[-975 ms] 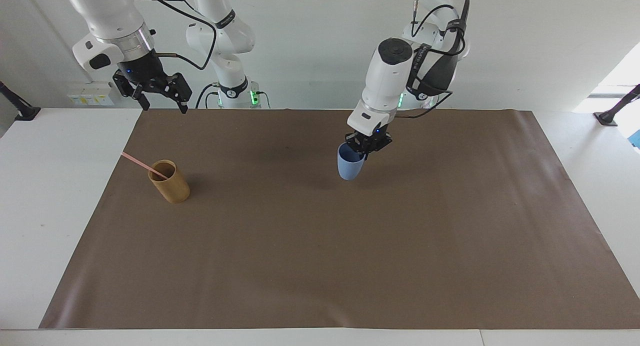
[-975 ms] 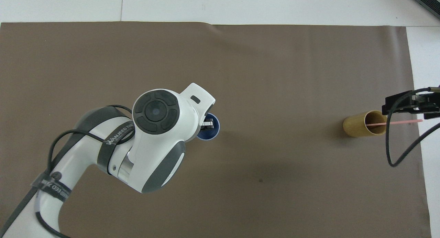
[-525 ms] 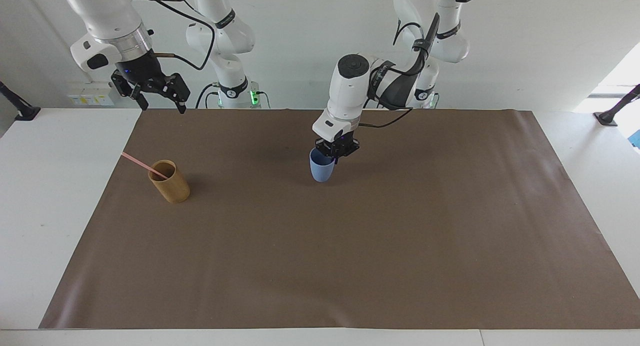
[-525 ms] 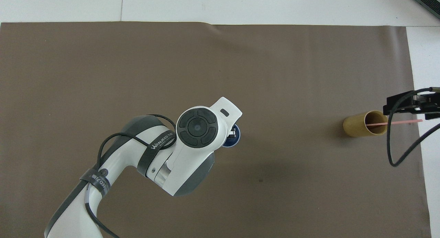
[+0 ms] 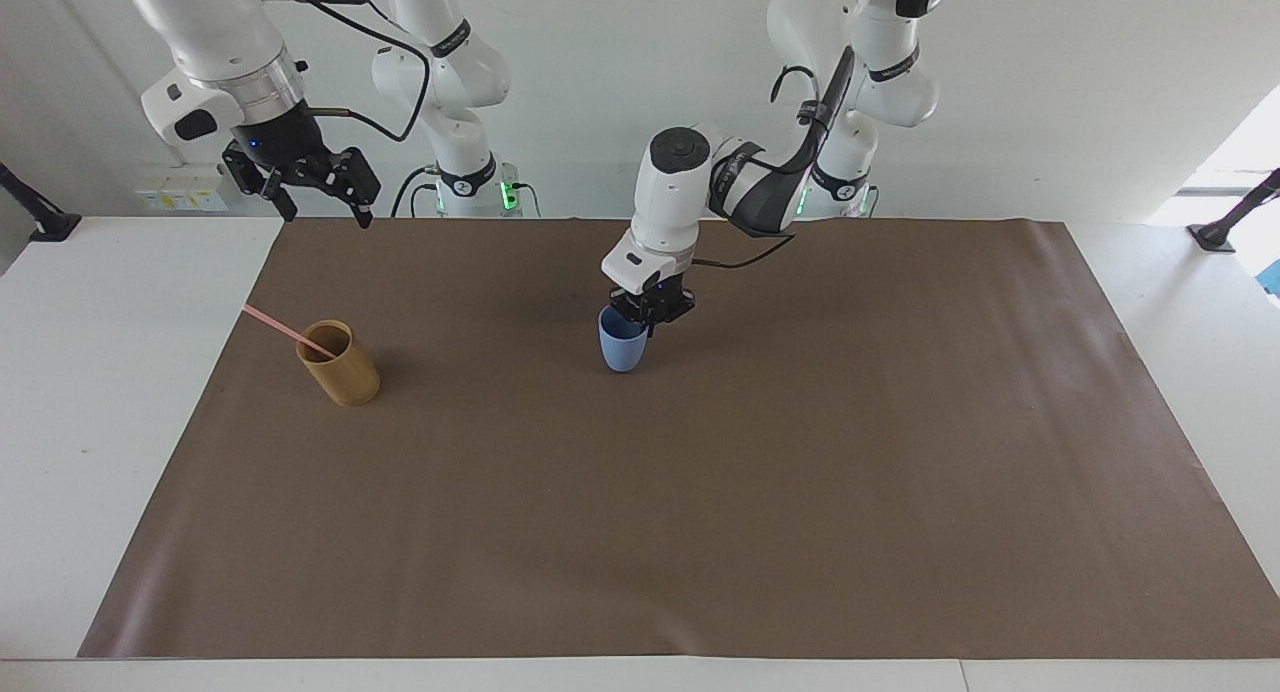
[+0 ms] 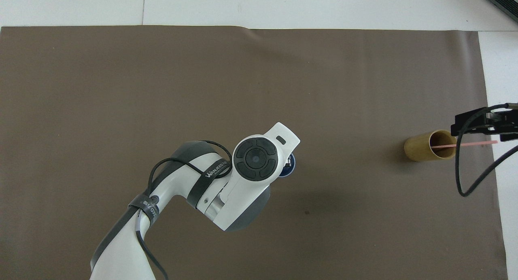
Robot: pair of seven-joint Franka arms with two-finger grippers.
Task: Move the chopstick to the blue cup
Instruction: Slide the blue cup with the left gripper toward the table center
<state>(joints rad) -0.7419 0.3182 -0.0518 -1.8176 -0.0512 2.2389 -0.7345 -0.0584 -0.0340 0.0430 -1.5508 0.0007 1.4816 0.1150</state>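
The light-blue cup (image 5: 622,347) (image 6: 290,168) hangs upright just above the brown mat near its middle, my left gripper (image 5: 650,312) shut on its rim. Most of the cup is covered by that arm's wrist in the overhead view. The pale pink chopstick (image 5: 285,330) (image 6: 471,144) leans in the tan bamboo cup (image 5: 342,363) (image 6: 427,145) toward the right arm's end of the table, its top sticking out past the mat's edge. My right gripper (image 5: 318,200) (image 6: 483,124) waits open, high above the mat's corner beside the bamboo cup.
A brown mat (image 5: 700,532) covers most of the white table (image 5: 110,392). A black clamp stand (image 5: 1220,230) sits at the table's edge at the left arm's end, another (image 5: 40,222) at the right arm's end.
My left gripper has carried the blue cup sideways over the mat toward the bamboo cup and the right arm's end. The right arm has stayed put.
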